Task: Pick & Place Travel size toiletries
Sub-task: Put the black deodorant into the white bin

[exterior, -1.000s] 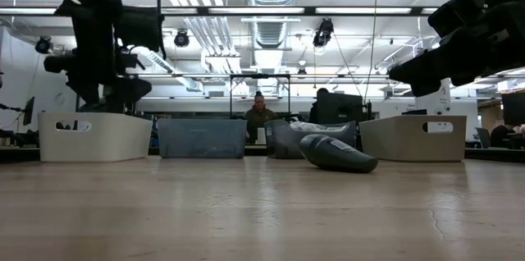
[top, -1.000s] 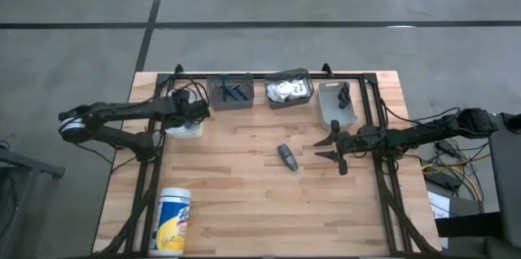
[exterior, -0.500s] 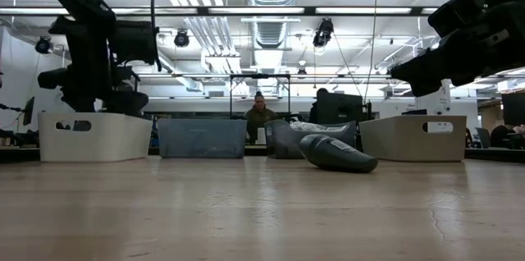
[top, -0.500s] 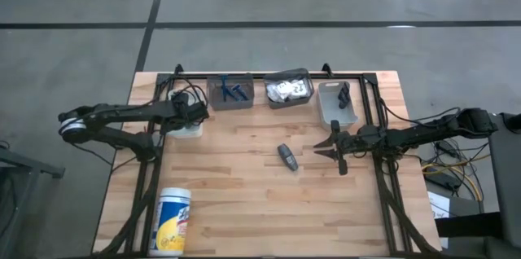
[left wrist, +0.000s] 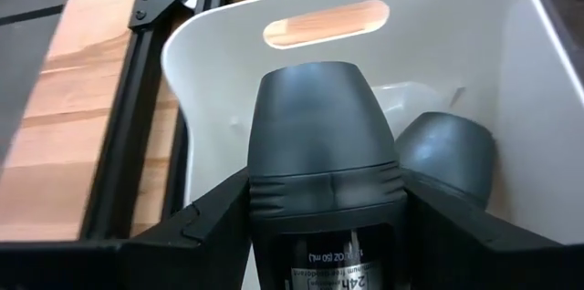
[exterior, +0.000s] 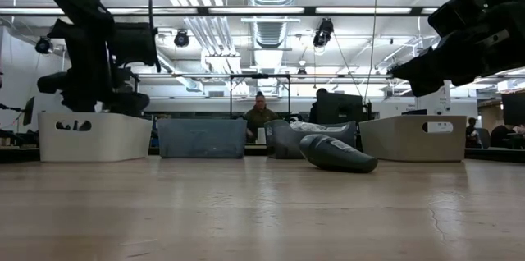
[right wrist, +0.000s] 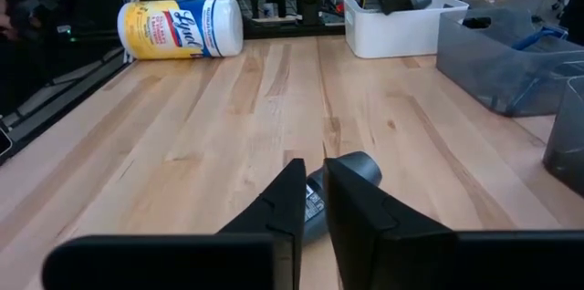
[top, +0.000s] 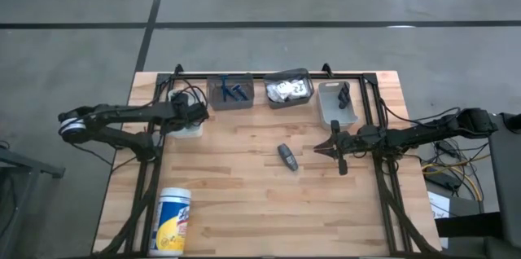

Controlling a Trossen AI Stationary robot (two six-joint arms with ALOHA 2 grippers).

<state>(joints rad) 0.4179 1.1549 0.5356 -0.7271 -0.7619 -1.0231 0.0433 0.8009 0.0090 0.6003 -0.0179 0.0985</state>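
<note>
left gripper (left wrist: 324,208): clamped on a dark grey tube (left wrist: 324,158), fingers pressing both sides; hangs over the white bin (left wrist: 219,62) at the table's back left corner
held tube: long axis in line with the fingers, rounded cap end pointing away from the wrist, down into the bin; label end toward the wrist
second tube (left wrist: 445,158): already in the white bin, just beside the held one, only the rounded end showing
right gripper (top: 329,150): fingers nearly together, narrow slit between them, nothing held; above the table, right of centre
loose tube (top: 286,156): flat on the wood near table centre, near the right gripper's tips, not touched; long axis diagonal, one end toward back left, other toward front right
bins: grey bin (top: 230,92) with blue sticks (top: 236,92), clear bin (top: 290,89) with white packets, light grey bin (top: 337,103) with a black piece, all in a row along the back edge
canister (top: 172,221): white with blue-and-yellow label, on its side at front left
</note>
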